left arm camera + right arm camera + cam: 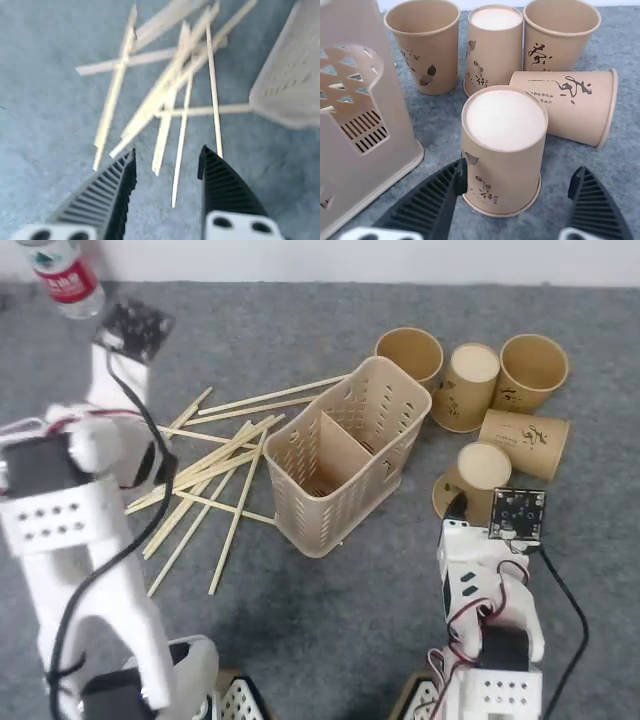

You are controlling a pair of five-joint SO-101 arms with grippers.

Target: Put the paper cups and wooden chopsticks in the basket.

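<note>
Wooden chopsticks [210, 465] were strewn left of the basket [340, 455], paper cups [500, 400] right of it. The left end effector [169, 151] was held apart over the sticks, the right end effector [520, 167] likewise, facing one upturned cup [505, 145].

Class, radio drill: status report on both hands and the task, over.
Left hand open above chopsticks. Right hand open at upside-down paper cup. Basket empty, nothing blocking.

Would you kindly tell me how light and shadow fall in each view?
High view: even light, a soft shadow at the foot of the basket, no glare. Left wrist view: flat light on the chopsticks. Right wrist view: the nearest upturned paper cup has a brightly lit base.
</note>
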